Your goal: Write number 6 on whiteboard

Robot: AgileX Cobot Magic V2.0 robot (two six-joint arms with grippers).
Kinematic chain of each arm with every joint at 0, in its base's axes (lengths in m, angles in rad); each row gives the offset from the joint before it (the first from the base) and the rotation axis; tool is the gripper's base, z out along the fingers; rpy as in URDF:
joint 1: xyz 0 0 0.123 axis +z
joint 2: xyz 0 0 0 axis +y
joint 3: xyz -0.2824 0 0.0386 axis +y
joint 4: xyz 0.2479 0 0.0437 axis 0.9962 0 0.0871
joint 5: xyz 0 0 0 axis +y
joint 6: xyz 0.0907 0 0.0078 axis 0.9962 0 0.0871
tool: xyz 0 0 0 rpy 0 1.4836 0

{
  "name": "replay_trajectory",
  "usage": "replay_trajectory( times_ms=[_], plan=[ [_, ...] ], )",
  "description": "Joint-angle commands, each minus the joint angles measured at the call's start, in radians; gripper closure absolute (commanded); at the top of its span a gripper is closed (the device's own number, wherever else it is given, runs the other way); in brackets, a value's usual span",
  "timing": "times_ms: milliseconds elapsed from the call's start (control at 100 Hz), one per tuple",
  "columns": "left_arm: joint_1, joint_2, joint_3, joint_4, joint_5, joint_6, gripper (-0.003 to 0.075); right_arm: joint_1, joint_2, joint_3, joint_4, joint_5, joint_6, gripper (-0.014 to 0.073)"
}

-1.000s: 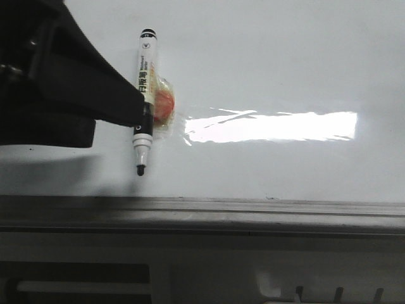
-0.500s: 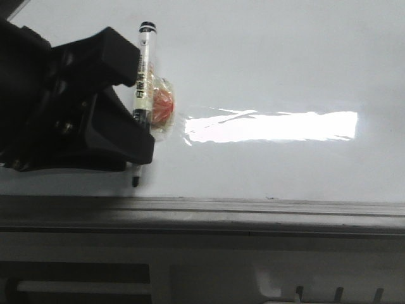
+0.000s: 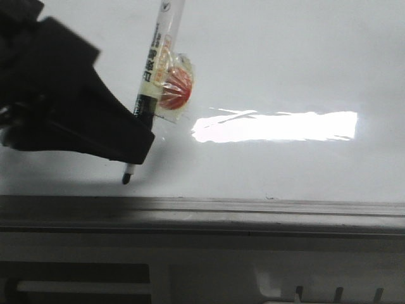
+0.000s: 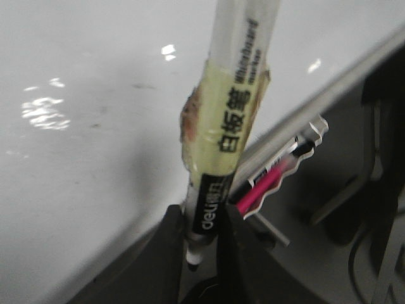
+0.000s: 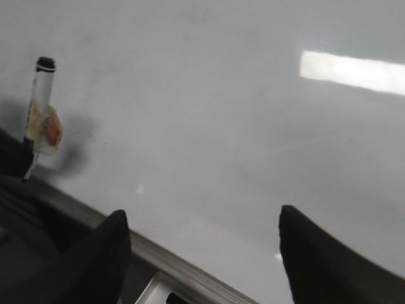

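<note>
My left gripper [image 3: 136, 136] is shut on a whiteboard marker [image 3: 157, 63] near its tip end. The marker is white with yellowish tape and a red patch [image 3: 174, 88] on its barrel, and leans up and to the right. Its black tip [image 3: 126, 180] points down at the whiteboard [image 3: 272, 63], close to the grey edge rail [image 3: 253, 212]. I cannot tell whether it touches. No number 6 or any marker line shows on the board. In the left wrist view the fingers [image 4: 169, 253] clamp the marker [image 4: 237, 107]. My right gripper [image 5: 201, 215] is open and empty over the board [image 5: 221, 114].
A bright rectangular glare [image 3: 278, 125] lies on the board right of the marker. Below the rail runs a grey frame [image 3: 209, 272]. A pink and black tag-like object [image 4: 275, 174] hangs beyond the rail in the left wrist view. The marker also shows in the right wrist view [image 5: 39, 107].
My left gripper has tilted the marker less upright, its top end now leaning right and out of the view's top. The tip has shifted slightly left, near the front rail.
</note>
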Motion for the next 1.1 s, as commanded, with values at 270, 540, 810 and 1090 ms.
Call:
replay_trajectory(
  times_ms=[270, 540, 810, 1090],
  plan=[
    [-0.004, -0.159, -0.067, 0.195, 0.311, 0.457, 0.0739, 0.244, 0.281, -0.048, 0.231, -0.038, -0.302, 0.0145],
    [-0.004, -0.165, -0.067, 0.195, 0.283, 0.554, 0.0739, 0.457, 0.53, -0.06, 0.425, -0.243, -0.507, 0.0145],
    [-0.004, -0.165, -0.067, 0.195, 0.197, 0.554, 0.0739, 0.624, 0.698, -0.123, 0.429, -0.392, -0.507, 0.0145],
    [-0.004, -0.165, -0.067, 0.195, 0.195, 0.578, 0.0739, 0.678, 0.808, -0.167, 0.434, -0.483, -0.507, 0.0145]
  ],
)
